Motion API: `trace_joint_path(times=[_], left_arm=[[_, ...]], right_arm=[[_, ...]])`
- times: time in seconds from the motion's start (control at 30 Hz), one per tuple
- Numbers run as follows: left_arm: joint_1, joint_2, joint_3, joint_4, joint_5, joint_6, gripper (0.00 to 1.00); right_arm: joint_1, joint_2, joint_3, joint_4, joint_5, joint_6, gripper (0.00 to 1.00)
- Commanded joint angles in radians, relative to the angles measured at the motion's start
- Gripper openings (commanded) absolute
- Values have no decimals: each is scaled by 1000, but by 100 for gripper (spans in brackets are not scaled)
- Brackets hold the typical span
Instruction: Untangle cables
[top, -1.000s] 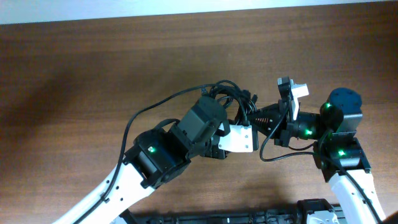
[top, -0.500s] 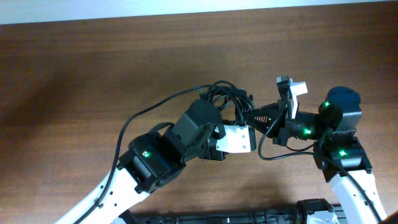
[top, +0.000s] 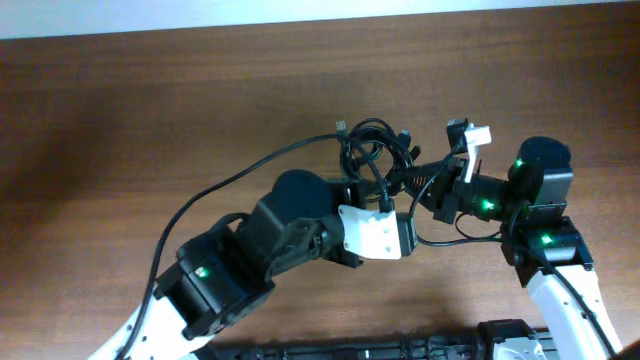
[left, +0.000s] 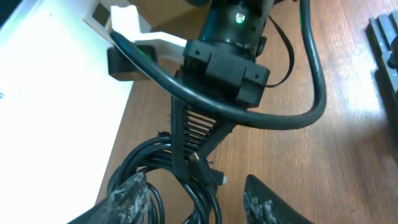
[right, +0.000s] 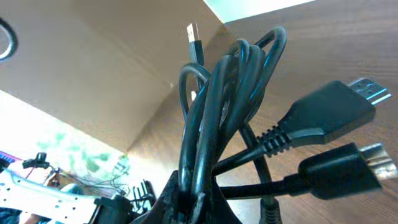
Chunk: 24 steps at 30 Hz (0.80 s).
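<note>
Cables (top: 375, 150): knotted bundle, held up above the worktop. Right gripper (right: 193, 200) is clamping the loops, anchoring them. Left gripper (left: 196, 202) is standing apart astride strands, seemingly choosing one to pull.

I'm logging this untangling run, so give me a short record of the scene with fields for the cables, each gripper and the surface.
cables: black knotted bundle of loops
right gripper: shut on the cables
left gripper: open, fingers on either side of the cables
loose ends: metal-tipped plug sticks up; two larger plugs jut out to the side
surface: brown wooden table
</note>
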<state>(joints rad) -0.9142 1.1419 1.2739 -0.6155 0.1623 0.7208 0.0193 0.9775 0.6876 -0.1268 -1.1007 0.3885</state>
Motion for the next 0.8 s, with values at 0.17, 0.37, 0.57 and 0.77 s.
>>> trace_joint_path(times=[0.17, 0.37, 0.57, 0.77], left_arm=[[-2, 20, 18, -66, -51, -2, 53], [-2, 83, 18, -76, -53, -2, 55], [-2, 92, 18, -77, -56, -2, 50], [-1, 92, 18, -73, -229, -122, 66]], right_arm=[[-2, -10, 5, 58, -72, -13, 4], [-2, -11, 5, 155, -176, 40, 4], [-2, -12, 5, 177, -213, 39, 4], [-2, -12, 5, 187, -221, 39, 4]])
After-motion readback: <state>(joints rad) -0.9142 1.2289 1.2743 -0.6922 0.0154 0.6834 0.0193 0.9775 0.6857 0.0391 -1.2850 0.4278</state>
